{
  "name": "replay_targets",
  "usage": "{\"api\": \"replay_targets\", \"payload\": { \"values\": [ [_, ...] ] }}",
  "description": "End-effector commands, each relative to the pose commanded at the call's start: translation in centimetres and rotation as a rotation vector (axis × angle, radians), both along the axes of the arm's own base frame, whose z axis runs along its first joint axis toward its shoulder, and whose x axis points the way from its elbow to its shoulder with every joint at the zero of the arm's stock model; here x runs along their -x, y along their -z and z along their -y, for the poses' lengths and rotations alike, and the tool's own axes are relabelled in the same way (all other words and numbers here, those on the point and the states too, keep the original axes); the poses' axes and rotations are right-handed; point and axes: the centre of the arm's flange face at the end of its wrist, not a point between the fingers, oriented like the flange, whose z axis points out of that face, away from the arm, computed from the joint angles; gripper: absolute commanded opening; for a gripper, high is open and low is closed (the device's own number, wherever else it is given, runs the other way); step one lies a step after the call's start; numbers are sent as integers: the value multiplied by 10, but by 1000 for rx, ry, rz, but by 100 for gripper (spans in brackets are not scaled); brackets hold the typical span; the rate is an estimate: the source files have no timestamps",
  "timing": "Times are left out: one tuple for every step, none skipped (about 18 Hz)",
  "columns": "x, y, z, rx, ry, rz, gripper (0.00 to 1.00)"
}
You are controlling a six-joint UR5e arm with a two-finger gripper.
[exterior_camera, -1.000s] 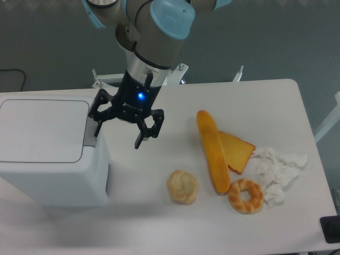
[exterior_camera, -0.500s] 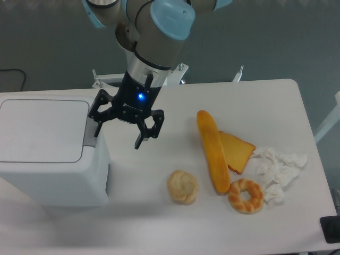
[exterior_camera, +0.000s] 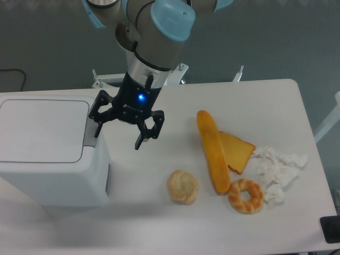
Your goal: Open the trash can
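Hovering with jaws spread and empty, the gripper [exterior_camera: 118,131] sat just right of the trash can [exterior_camera: 50,154], one finger over its grey push tab [exterior_camera: 91,133].

Trash can [exterior_camera: 50,154] at table's [exterior_camera: 175,223] left, gripper [exterior_camera: 118,135] just beside it, baguette [exterior_camera: 213,151] further right

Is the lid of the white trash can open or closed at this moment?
Closed. The lid lies flat on the trash can, and no gap shows. The gripper is open beside its grey tab.
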Motion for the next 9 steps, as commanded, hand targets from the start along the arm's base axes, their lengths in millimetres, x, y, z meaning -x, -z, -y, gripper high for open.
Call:
{"api": "replay_targets", "payload": {
  "values": [
    [0,1,-1,1,2,1,100],
    [0,1,-1,1,2,1,100],
    [0,1,-1,1,2,1,100],
    [0,2,-1,2,3,1,100],
    [0,2,-1,3,2,0,100],
    [0,2,-1,2,7,-3,100],
    [0,3,-1,2,11,-4,100],
    [0,3,-1,2,12,-5,100],
    [1,4,-2,2,13,-5,100]
  ]
}}
